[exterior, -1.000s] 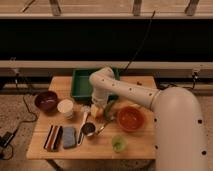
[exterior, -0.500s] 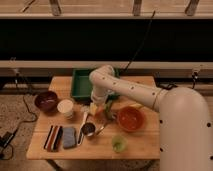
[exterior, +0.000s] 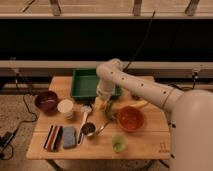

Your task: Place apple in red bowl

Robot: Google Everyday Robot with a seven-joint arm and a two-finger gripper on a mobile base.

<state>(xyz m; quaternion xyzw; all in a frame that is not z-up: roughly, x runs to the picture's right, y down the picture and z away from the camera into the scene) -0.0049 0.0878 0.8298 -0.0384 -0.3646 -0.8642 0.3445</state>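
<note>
My gripper (exterior: 102,102) points straight down just in front of the green tray, low over the table. It is shut, but not on the apple (exterior: 101,105), a small round orange-yellow fruit resting on the table. The red bowl (exterior: 131,119), wide and bright orange-red, sits on the table a short way to the right and slightly nearer the front. It looks empty.
A green tray (exterior: 82,84) lies behind the gripper. To the left stand a maroon bowl (exterior: 46,101) and a white cup (exterior: 65,107). A banana (exterior: 136,104) lies behind the red bowl. A metal cup (exterior: 89,130), a sponge (exterior: 69,136) and a green cup (exterior: 119,144) sit near the front.
The gripper has closed. The arm has moved up a little, and nothing else on the table has moved.
</note>
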